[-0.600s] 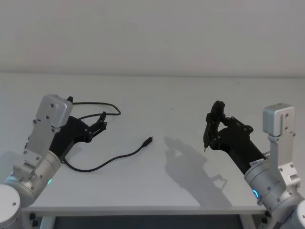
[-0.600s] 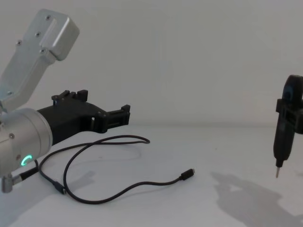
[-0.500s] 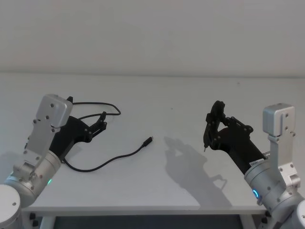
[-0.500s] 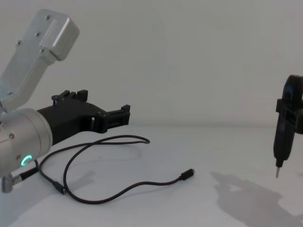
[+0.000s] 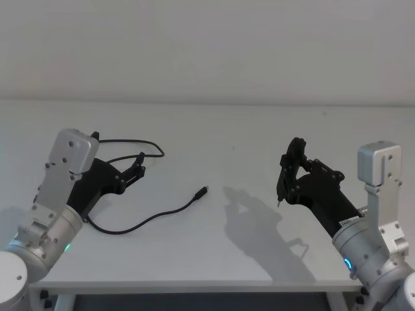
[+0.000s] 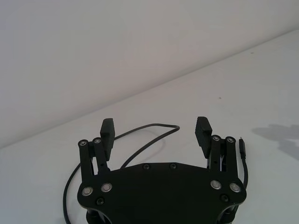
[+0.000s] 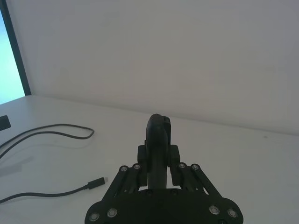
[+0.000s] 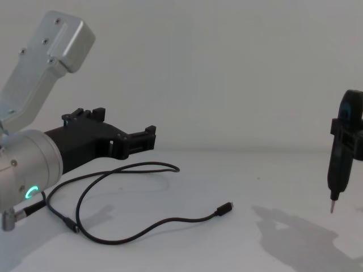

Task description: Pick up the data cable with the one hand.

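The data cable point(image 5: 146, 220) is a thin black cord lying in loose loops on the white table, one plug point(image 5: 203, 190) pointing to the middle. From the chest it curves across the tabletop as a low black cord point(image 8: 142, 229). My left gripper point(image 5: 139, 164), black and blocky, hovers open just above the cable's far loop, with nothing between its fingers point(image 6: 107, 133). The cable's loop point(image 6: 163, 124) shows beyond those fingers. My right gripper point(image 5: 290, 165) hangs at the right, shut on a black tool with a pointed metal tip point(image 8: 332, 208), far from the cable point(image 7: 46, 128).
The white table point(image 5: 246, 142) meets a plain white wall at the back. Its front edge point(image 5: 194, 282) runs close below both arms. The right arm's shadow point(image 5: 259, 220) falls on the bare middle of the table.
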